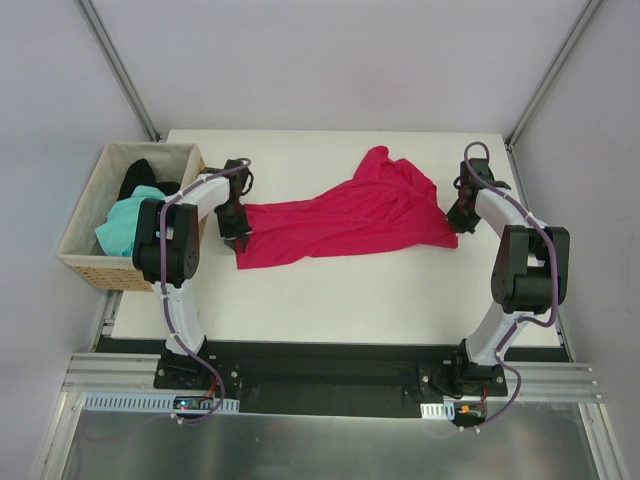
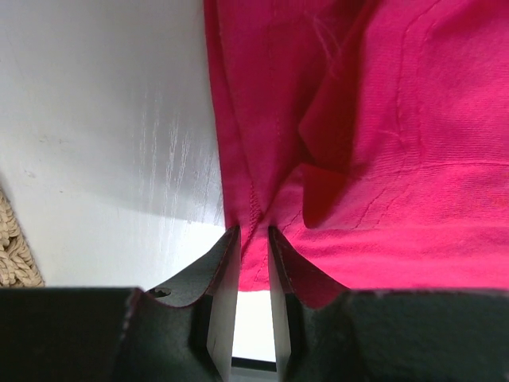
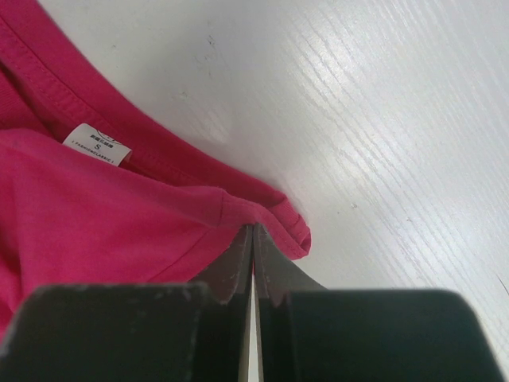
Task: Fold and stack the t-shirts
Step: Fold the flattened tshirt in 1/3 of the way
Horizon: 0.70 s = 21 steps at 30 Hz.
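You had the soft crimson knit t-shirt (image 1: 350, 222) stretched in rumpled folds across the middle of the smooth white table (image 1: 400, 300). Your left gripper (image 2: 253, 239) was slightly open over its stitched hem. The jaws of your right gripper (image 3: 252, 235) were pressed together on a thin fold. A mint-green t-shirt (image 1: 120, 228) and a black t-shirt (image 1: 140, 175) lay bunched in the tan woven wicker basket (image 1: 85, 260) at the left edge.

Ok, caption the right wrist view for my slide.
Right gripper shut on the crimson t-shirt, size label visible, white table beyond.
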Available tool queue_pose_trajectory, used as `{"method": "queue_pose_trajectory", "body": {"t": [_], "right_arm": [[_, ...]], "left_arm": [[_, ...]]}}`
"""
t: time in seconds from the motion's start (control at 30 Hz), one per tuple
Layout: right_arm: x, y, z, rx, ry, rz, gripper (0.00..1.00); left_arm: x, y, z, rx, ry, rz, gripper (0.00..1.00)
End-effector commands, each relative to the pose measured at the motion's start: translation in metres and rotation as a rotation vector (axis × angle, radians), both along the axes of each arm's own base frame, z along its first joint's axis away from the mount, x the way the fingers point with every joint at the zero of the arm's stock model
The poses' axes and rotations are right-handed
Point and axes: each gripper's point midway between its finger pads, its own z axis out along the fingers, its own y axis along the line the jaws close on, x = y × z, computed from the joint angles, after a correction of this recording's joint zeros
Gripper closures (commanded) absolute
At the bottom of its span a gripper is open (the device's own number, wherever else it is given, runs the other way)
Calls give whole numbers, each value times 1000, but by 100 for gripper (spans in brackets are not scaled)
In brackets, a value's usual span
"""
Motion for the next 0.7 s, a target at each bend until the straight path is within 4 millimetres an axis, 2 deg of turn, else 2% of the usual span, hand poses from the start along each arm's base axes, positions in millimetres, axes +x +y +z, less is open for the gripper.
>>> {"method": "queue_pose_trajectory", "body": {"t": [0.0, 0.33, 0.67], "right_arm": [[4, -6, 16, -20, -30, -7, 99], [10, -3, 17, -1, -36, -5, 99], [6, -5, 16, -15, -23, -2, 99]], "left_arm": [[7, -9, 10, -23, -22, -12, 80], [9, -11, 11, -27, -24, -17, 80], [5, -10, 6, -21, -10, -10, 80]]}}
